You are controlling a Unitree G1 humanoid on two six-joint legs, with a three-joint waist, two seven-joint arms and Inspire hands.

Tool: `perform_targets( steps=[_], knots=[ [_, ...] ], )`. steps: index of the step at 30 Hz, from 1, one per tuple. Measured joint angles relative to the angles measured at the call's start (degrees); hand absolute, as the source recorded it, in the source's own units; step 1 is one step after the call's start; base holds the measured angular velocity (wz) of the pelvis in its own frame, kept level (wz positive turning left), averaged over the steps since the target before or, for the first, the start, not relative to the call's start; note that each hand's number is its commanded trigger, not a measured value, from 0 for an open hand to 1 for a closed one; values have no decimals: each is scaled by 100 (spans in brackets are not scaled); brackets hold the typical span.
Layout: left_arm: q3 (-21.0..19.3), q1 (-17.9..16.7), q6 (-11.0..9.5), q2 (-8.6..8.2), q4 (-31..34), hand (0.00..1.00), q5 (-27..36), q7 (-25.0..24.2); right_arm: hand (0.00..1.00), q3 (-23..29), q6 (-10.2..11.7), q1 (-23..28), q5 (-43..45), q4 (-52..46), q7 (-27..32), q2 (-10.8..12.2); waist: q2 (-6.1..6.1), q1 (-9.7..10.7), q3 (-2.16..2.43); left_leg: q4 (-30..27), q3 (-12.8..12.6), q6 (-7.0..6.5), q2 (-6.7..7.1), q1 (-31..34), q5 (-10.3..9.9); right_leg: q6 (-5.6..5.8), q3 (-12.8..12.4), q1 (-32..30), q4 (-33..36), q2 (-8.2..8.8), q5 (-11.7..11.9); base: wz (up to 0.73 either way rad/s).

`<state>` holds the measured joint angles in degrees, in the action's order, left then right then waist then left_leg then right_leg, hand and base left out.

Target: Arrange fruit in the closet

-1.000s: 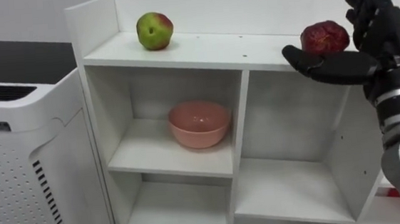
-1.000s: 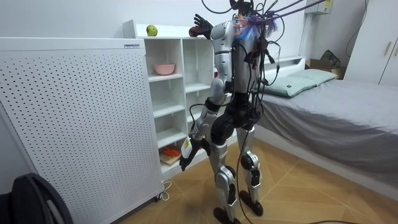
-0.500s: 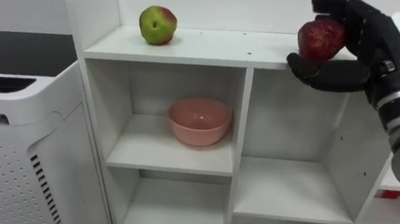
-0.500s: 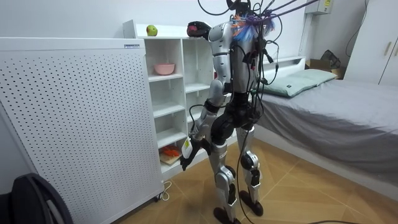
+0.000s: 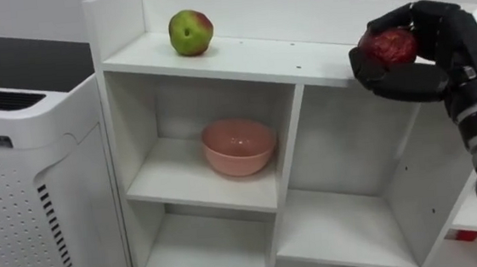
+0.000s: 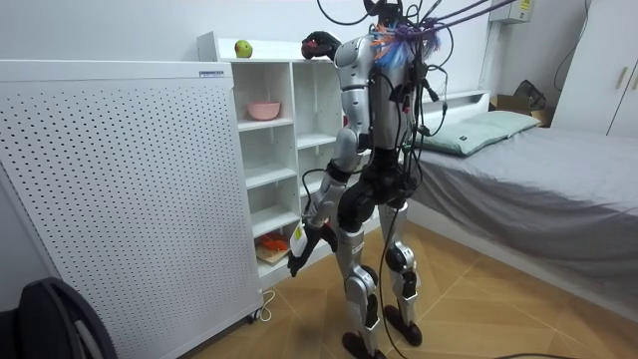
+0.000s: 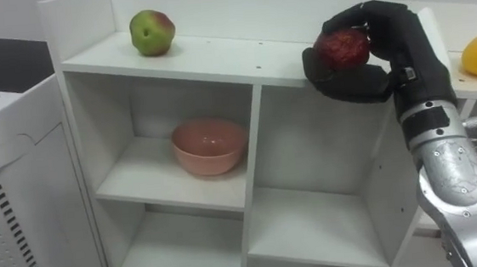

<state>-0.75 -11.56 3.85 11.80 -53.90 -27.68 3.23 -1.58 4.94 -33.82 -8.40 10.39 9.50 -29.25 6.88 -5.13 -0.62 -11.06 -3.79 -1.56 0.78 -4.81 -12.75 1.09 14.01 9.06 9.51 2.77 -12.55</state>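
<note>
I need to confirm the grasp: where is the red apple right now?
In the eye views' upper right, the red apple sits in the right hand's curled fingers at the top shelf's front edge, well right of the green apple.

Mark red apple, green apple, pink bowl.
red apple [image 5: 389,46]: left eye view, its visible front face.
green apple [image 5: 190,32]: left eye view, middle of its front.
pink bowl [image 5: 239,161]: left eye view, outer wall.
</note>
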Motion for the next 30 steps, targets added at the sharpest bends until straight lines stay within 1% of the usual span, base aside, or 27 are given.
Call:
perform_targets(
  steps=[4,6,7,9,11,12,13,14,16,20,21,24,27,30],
  knots=[
    [58,14,-2,-4,1,0,7,0,100,1,11,-7,-69,-49,-12,2,-22,12,-15,-31,0,0,-4,35,0,0,-7,-18,1,6,0,0],
    [56,15,-2,-4,1,0,5,-9,100,0,-2,5,-158,-172,-59,38,-38,10,-18,-39,-19,0,-5,52,0,0,-76,-39,3,4,0,-5],
    [56,26,-2,-4,1,0,3,-33,100,-3,-2,15,-215,-283,-116,60,-52,17,-8,-61,-28,0,-5,99,0,0,-130,-81,4,2,0,-5],
    [81,53,-2,-6,1,0,0,-52,100,-3,-13,76,-261,-486,-226,73,-76,31,-4,-72,-31,0,-4,133,0,-1,-140,-115,2,4,0,-2],
    [109,51,-4,-6,1,0,-1,-51,100,-23,-18,263,-270,-792,-402,106,-119,23,23,-70,-39,0,-4,132,0,-1,-139,-117,5,5,0,0],
    [109,51,-4,-6,1,0,-1,-49,100,-47,-40,319,-268,-877,-440,122,-129,19,29,-69,-52,0,-3,130,0,-1,-142,-118,6,5,0,-4],
    [108,45,-4,-6,1,0,-1,-47,100,-122,-128,429,-261,-1097,-525,178,-148,23,41,-66,-75,0,-4,121,0,-1,-155,-119,5,5,0,-7],
    [108,46,-4,-5,2,0,-2,-46,100,-192,-158,560,-263,-1296,-667,202,-165,20,51,-66,-75,0,-10,116,0,-1,-179,-119,4,2,0,-5],
    [106,43,-13,-3,5,0,-7,-38,100,-252,-213,736,-269,-1590,-898,202,-175,15,57,-63,-76,0,-9,107,0,-1,-189,-112,4,2,0,0],
    [116,33,-15,6,3,0,3,-36,100,-382,-256,812,-382,-1968,-1159,201,-168,28,62,-57,-76,0,-9,98,0,-1,-224,-108,3,2,0,0],
    [158,52,-35,22,-24,0,13,-18,100,-428,-253,812,-516,-2040,-1244,206,-163,21,65,-57,-76,0,-9,99,0,-1,-227,-105,4,2,0,0],
    [241,163,-57,26,-186,0,1,20,100,-572,-254,812,-527,-2079,-1450,241,-143,4,72,-60,-78,-4,-12,95,3,-1,-265,-103,3,6,0,0],
    [292,222,-54,27,-334,0,2,27,100,-700,-258,813,-528,-2167,-1668,377,-133,-11,64,-67,-86,-7,-13,104,5,-1,-293,-115,6,7,0,0],
    [402,204,-27,32,-353,0,2,26,100,-904,-262,817,-495,-2307,-1872,499,-132,-3,59,-67,-87,-7,-14,109,5,-1,-298,-120,4,6,0,0]
  ],
)
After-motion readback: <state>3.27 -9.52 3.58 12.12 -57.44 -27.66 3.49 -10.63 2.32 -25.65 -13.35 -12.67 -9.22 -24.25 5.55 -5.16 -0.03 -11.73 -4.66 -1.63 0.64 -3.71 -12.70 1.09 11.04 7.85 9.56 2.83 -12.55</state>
